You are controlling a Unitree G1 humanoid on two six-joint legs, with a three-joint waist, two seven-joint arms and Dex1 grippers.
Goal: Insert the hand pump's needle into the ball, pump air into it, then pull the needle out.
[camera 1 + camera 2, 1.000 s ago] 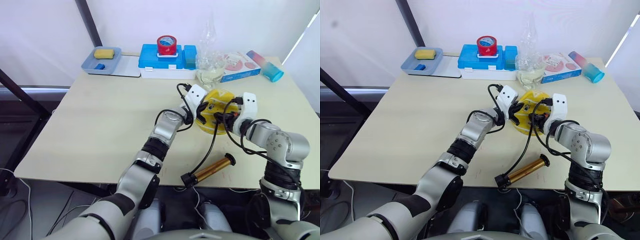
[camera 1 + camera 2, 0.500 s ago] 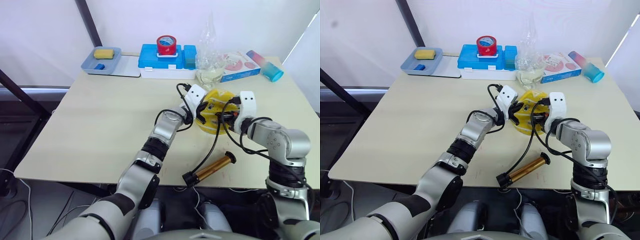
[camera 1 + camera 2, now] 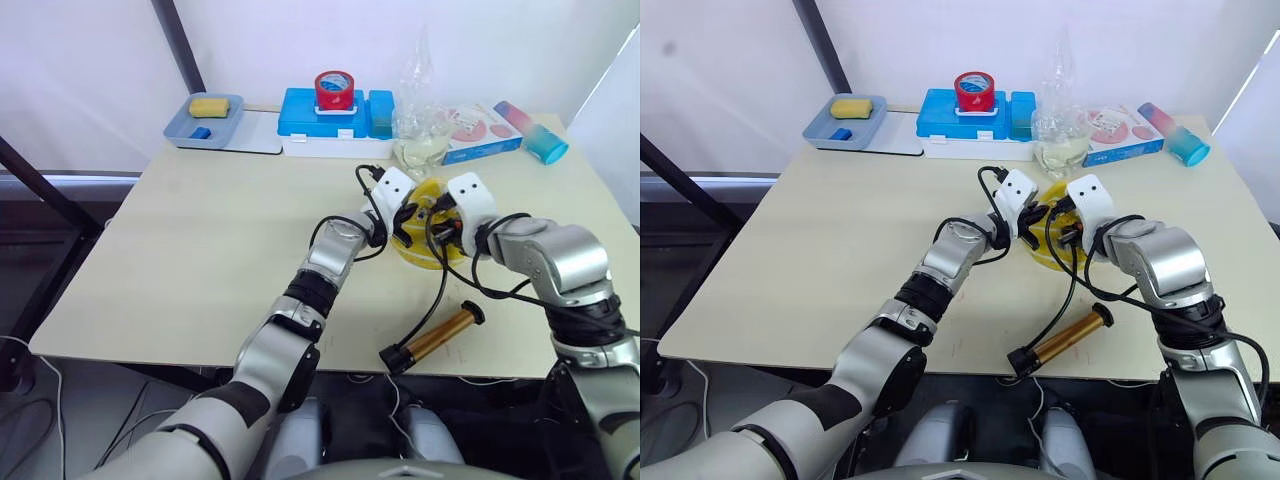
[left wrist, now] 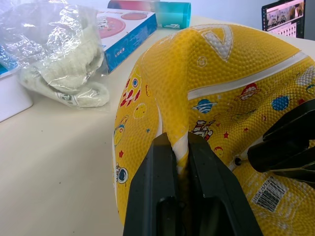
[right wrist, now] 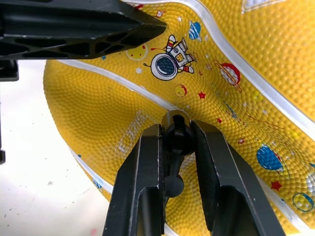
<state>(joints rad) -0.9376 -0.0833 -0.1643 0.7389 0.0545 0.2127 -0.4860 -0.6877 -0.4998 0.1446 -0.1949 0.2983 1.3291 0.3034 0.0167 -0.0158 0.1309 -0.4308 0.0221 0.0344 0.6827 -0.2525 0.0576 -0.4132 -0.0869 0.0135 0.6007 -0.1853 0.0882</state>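
Note:
The dented yellow ball [image 4: 162, 83] with printed dots lies on the table's right middle. My left gripper [image 4: 179, 140] is shut on a raised fold of its skin. From the other side, my right gripper [image 5: 176, 132] is shut on the black end piece [image 5: 173, 147] of the hand pump's hose, which is pressed against a small round ring on the ball [image 5: 256, 73]. The needle itself is hidden. The hand pump's bronze cylinder [image 3: 440, 335] lies near the table's front edge. Its thin black hose [image 3: 438, 290] runs up to my right gripper [image 3: 442, 228].
Along the back stand a grey tray [image 3: 180, 128] with a yellow sponge, a blue box [image 3: 300, 118] with a red tape roll [image 3: 333, 90] on top, a crumpled plastic bag [image 3: 420, 130], a flat printed box [image 3: 480, 132] and a blue-pink cup [image 3: 535, 135].
My right gripper has swung left, closer over the ball, and has closed on the hose end. The pump cylinder has slid a little to the right. The left gripper keeps its pinch.

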